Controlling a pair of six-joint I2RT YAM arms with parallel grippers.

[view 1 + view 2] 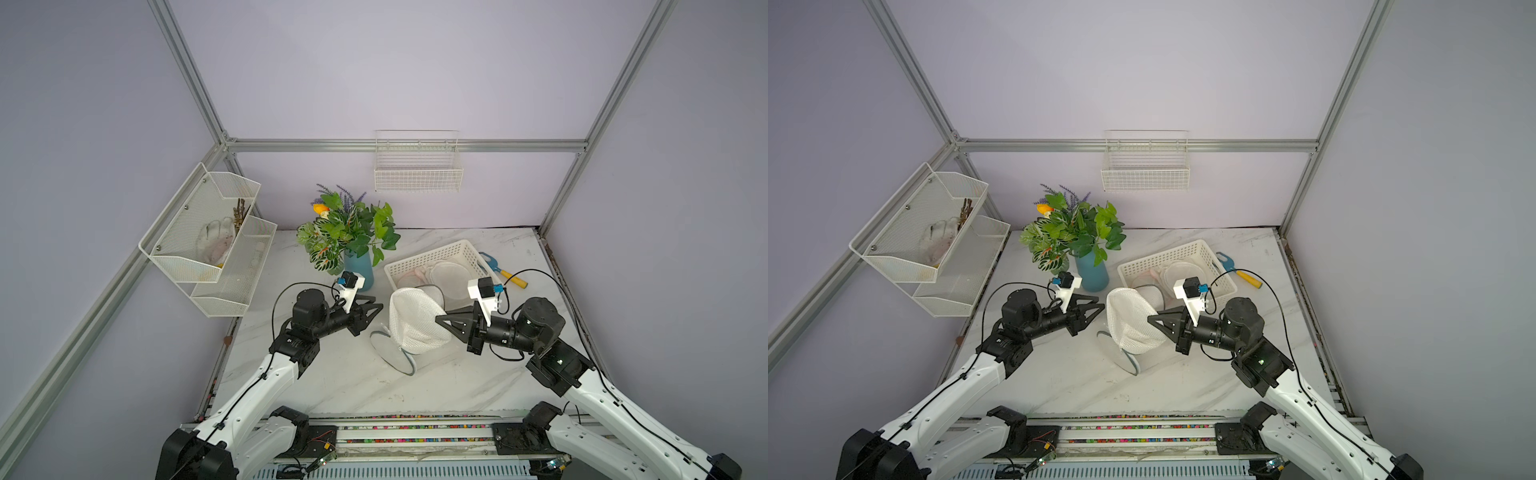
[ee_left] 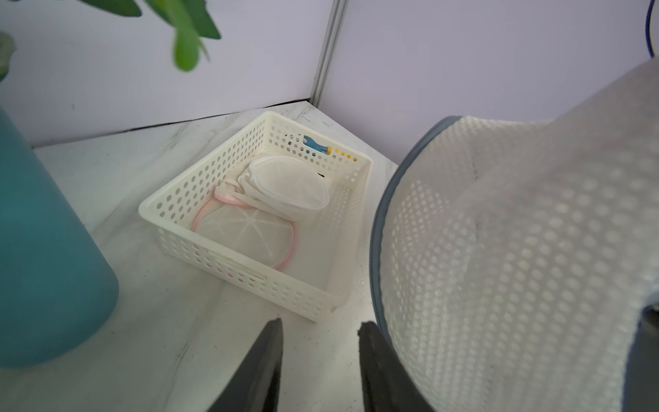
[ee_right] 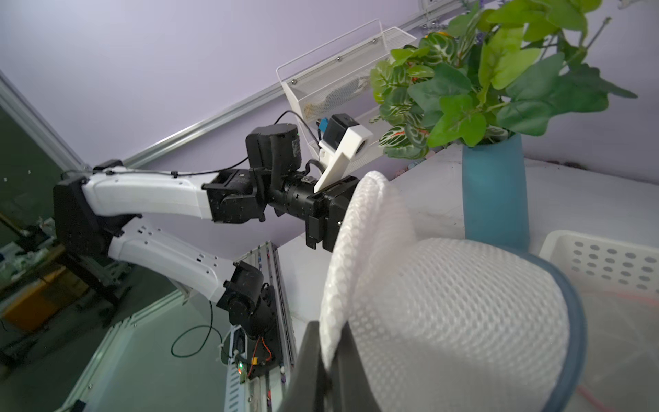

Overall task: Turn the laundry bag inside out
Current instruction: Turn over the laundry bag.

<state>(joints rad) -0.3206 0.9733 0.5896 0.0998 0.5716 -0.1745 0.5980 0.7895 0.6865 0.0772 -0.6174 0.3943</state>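
in the left wrist view the blue vase (image 2: pixel 46 249) and the laundry bag (image 2: pixel 517 267) run off the edge; the tool (image 2: pixel 315 145) shows only through the basket (image 2: pixel 249 281) holes. the contents of the wall rack (image 1: pixel 178 232) are unclear.

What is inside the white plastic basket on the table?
The basket holds a pink-rimmed pouch lying flat and a white pouch overlapping it, both round mesh. Anything beneath them is covered.
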